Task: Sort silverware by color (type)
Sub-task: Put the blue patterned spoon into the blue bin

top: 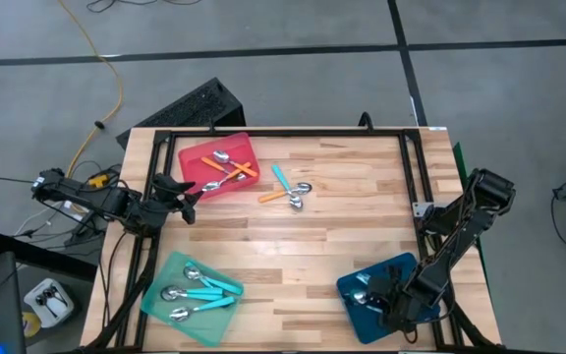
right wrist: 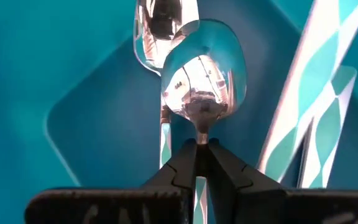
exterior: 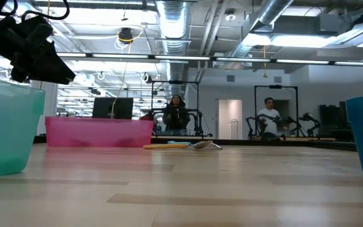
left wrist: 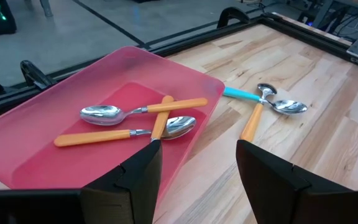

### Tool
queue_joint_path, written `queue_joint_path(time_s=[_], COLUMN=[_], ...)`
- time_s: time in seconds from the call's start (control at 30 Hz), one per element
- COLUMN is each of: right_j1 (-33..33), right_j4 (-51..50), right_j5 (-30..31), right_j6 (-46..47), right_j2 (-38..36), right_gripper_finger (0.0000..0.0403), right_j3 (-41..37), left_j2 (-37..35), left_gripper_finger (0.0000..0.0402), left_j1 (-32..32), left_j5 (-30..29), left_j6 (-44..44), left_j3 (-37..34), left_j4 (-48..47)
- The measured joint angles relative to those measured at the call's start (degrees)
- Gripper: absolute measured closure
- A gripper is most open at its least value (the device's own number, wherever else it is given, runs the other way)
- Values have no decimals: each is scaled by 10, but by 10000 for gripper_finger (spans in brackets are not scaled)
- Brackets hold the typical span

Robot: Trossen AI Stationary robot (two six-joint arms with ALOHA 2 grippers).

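I found the right gripper [right wrist: 196, 152] low inside the dark-blue tray [top: 397, 267], fingers pinched on a patterned spoon [right wrist: 202, 78] at its neck; I judged placement was in hand, calling for release. The left gripper [left wrist: 197, 165], fingers spread, hovered beside the red tray [left wrist: 185, 74], while 2 loose spoons, orange [top: 281, 196] and turquoise [top: 282, 178], lay mid-table.

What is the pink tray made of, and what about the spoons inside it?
The pink tray looks like smooth plastic: its thin walls let light glow through. The spoons in it seem to have polished metal bowls, shiny as mirrors, with matte orange handles, probably plastic. The left claw hangs open beside the tray.
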Motion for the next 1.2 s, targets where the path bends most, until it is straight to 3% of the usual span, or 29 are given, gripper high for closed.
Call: queue_joint_path(time_s=[0.33,0.83,1.2], right_j1=[0,-3,-3], right_j4=[-19,-9,-19], right_j5=[-5,-16,-17], right_j6=[24,40,24], right_j2=[0,0,0], right_gripper_finger=[345,257,257], right_j3=[0,1,26], left_j2=[0,0,0], left_gripper_finger=[212,212,212], left_j1=[0,0,0], left_j5=[1,1,2], left_j6=[0,0,0], left_j3=[0,0,0], left_j4=[0,0,0])
